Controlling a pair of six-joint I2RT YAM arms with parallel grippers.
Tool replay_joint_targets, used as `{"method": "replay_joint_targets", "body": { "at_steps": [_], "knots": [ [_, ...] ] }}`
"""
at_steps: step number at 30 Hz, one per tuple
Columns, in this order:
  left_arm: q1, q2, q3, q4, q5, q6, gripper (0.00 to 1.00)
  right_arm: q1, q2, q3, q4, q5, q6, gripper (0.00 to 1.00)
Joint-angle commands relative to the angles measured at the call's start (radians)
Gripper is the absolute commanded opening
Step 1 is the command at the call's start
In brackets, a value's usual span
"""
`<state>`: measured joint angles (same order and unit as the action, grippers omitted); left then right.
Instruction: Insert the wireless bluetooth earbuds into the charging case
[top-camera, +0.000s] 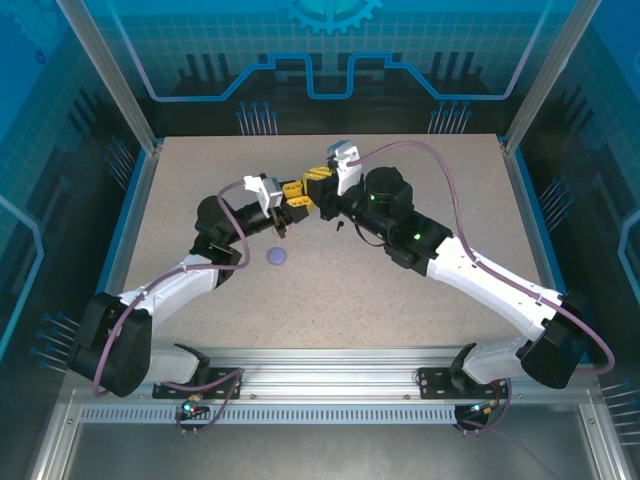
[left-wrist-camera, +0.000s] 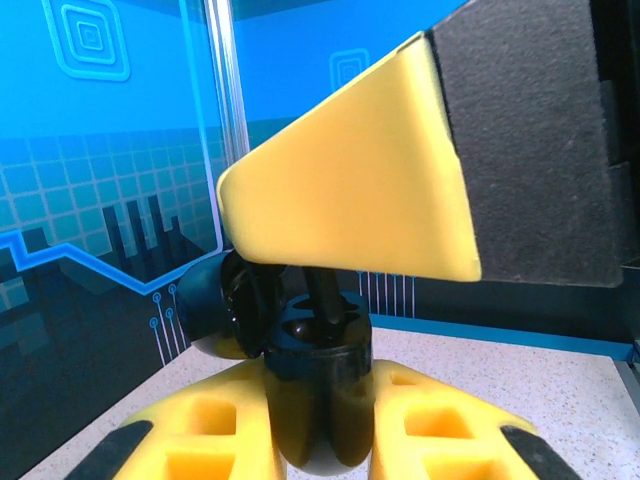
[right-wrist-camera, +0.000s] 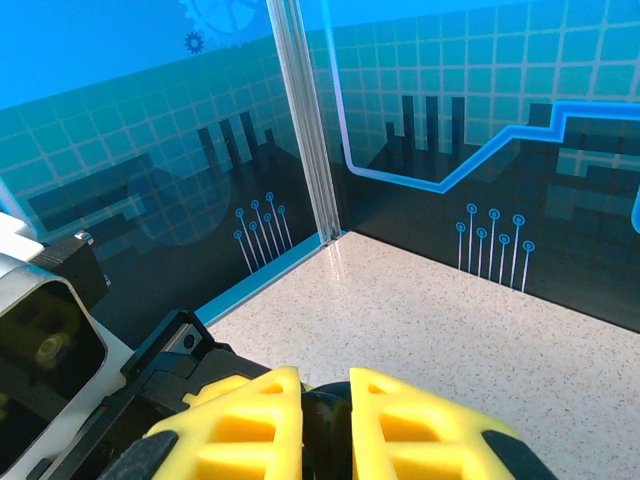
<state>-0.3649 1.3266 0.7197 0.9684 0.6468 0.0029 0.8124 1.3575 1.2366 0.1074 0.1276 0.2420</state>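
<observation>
My left gripper is shut on a black charging case held upright, its lid flipped open to the left. A black earbud hangs stem-down into the case's open top, under a yellow finger of my right gripper. In the right wrist view the right gripper is shut on a small black thing that I take for this earbud. Seen from above, the left gripper and right gripper meet tip to tip mid-table. The pink and lilac earbuds are out of view.
A round lilac case lies on the speckled table just in front of the left gripper. A tiny black piece lies near the right arm. Blue walls and metal posts enclose the table.
</observation>
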Motion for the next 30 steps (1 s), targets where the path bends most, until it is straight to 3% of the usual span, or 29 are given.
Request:
{"method": "replay_joint_targets", "body": {
  "at_steps": [1, 11, 17, 22, 28, 30],
  "knots": [
    [-0.008, -0.04, 0.032, 0.055, 0.007, 0.019, 0.0, 0.025, -0.006, -0.036, -0.038, 0.019, -0.003, 0.14],
    [-0.008, -0.053, 0.029, 0.05, 0.005, 0.022, 0.0, 0.003, -0.016, -0.037, -0.057, 0.054, 0.008, 0.12],
    [-0.008, -0.052, 0.032, 0.056, 0.0, 0.016, 0.0, 0.008, 0.011, -0.005, -0.122, -0.06, -0.051, 0.13],
    [-0.008, -0.046, 0.037, 0.067, -0.001, 0.001, 0.0, 0.008, 0.018, -0.012, -0.148, -0.063, -0.052, 0.14],
    [-0.008, -0.038, 0.034, 0.074, -0.001, -0.011, 0.0, 0.007, 0.035, 0.019, -0.15, -0.061, -0.025, 0.23],
    [-0.008, -0.032, 0.031, 0.074, -0.003, -0.01, 0.0, 0.006, 0.048, 0.048, -0.158, -0.056, -0.009, 0.35]
  ]
}}
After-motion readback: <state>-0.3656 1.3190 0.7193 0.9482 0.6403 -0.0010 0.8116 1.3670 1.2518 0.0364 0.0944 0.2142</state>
